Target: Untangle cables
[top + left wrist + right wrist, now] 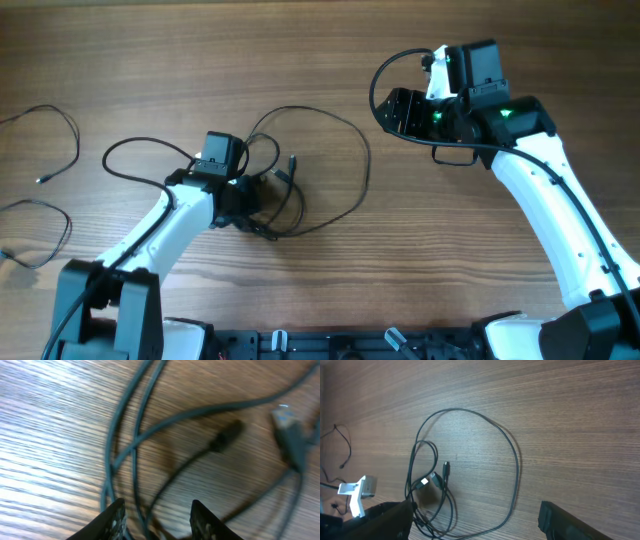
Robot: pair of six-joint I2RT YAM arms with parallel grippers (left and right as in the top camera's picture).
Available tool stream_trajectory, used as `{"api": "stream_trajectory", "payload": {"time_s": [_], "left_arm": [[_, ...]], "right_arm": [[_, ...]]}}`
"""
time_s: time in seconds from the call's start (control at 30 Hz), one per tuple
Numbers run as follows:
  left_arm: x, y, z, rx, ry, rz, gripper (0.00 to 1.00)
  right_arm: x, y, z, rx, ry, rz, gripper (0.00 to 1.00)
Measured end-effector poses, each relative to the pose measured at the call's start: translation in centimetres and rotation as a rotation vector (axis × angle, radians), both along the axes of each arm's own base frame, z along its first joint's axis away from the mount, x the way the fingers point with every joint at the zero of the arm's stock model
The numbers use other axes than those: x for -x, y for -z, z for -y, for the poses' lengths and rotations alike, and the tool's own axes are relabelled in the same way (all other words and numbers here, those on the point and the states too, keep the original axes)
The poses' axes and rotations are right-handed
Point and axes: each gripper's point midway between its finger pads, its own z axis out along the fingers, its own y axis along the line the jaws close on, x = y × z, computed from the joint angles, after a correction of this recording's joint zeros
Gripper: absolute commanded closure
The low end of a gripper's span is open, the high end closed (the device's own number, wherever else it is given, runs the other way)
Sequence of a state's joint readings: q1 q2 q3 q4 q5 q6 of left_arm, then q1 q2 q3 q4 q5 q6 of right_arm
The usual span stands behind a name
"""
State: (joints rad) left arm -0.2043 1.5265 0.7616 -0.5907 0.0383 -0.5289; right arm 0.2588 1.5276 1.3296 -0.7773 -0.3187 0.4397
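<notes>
The cables are thin black cords tangled in the middle of the table, with one wide loop swinging out to the right. My left gripper sits low over the knot. In the left wrist view its fingertips stand apart, and cable strands run between them without being pinched. A small plug and a flat silver-tipped plug lie just ahead. My right gripper hovers at the upper right, wide open and empty. Its view looks down on the loop and the plugs.
Two separate thin cords lie at the far left, one curling near the back and one nearer the front. The loop just left of my left wrist is the arm's own cable. The table is brown wood.
</notes>
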Motion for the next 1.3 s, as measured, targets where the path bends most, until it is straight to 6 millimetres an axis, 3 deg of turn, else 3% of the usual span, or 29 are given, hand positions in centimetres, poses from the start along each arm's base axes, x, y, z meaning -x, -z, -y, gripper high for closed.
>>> {"api": "stream_trajectory", "payload": {"time_s": [0.33, 0.43, 0.6, 0.7, 0.77, 0.8, 0.83, 0.93, 0.97, 1.03, 1.07, 1.13, 1.3], "left_arm": [[-1.5, 0.1, -0.2, -0.029, 0.011, 0.058, 0.66], [-1.4, 0.9, 0.0, -0.027, 0.021, 0.040, 0.96], [-1.4, 1.3, 0.2, -0.025, 0.028, 0.028, 0.96], [-1.1, -0.3, 0.4, -0.018, 0.031, -0.007, 0.96], [-2.7, -4.7, 1.1, 0.016, 0.037, 0.053, 0.96], [-6.0, -12.3, 2.6, 0.093, 0.050, 0.240, 0.96], [-6.6, -15.4, 3.2, 0.133, 0.062, 0.317, 0.96], [-7.2, -23.4, 5.1, 0.263, 0.118, 0.505, 0.96], [-6.8, -27.3, 5.7, 0.317, 0.149, 0.600, 0.96], [-5.8, -31.8, 6.3, 0.374, 0.188, 0.715, 0.96], [-5.4, -33.7, 6.5, 0.396, 0.206, 0.765, 0.96], [-5.1, -35.6, 6.7, 0.419, 0.223, 0.817, 0.96], [-6.0, -37.4, 5.9, 0.434, 0.198, 0.888, 0.96]], "right_arm": [[0.0, 0.0, 0.0, 0.002, 0.001, -0.001, 0.17], [0.0, 0.0, 0.0, 0.002, 0.001, -0.001, 0.17], [0.0, 0.0, 0.0, 0.003, 0.001, 0.000, 0.17], [0.0, 0.0, 0.0, 0.002, 0.001, 0.000, 0.16], [0.0, 0.0, 0.0, 0.002, 0.001, 0.000, 0.16], [0.0, 0.0, 0.0, 0.004, -0.003, 0.002, 0.16], [0.0, -0.1, -0.1, 0.002, -0.016, 0.009, 0.16], [0.0, -0.7, -1.0, -0.034, -0.074, 0.036, 0.19], [0.0, -1.0, -1.6, -0.059, -0.108, 0.049, 0.20], [0.5, -2.0, -3.2, -0.131, -0.199, 0.078, 0.20], [0.8, -2.8, -4.1, -0.182, -0.255, 0.094, 0.21], [1.5, -3.9, -5.4, -0.257, -0.334, 0.114, 0.21], [3.6, -6.2, -8.3, -0.397, -0.500, 0.150, 0.25]]}}
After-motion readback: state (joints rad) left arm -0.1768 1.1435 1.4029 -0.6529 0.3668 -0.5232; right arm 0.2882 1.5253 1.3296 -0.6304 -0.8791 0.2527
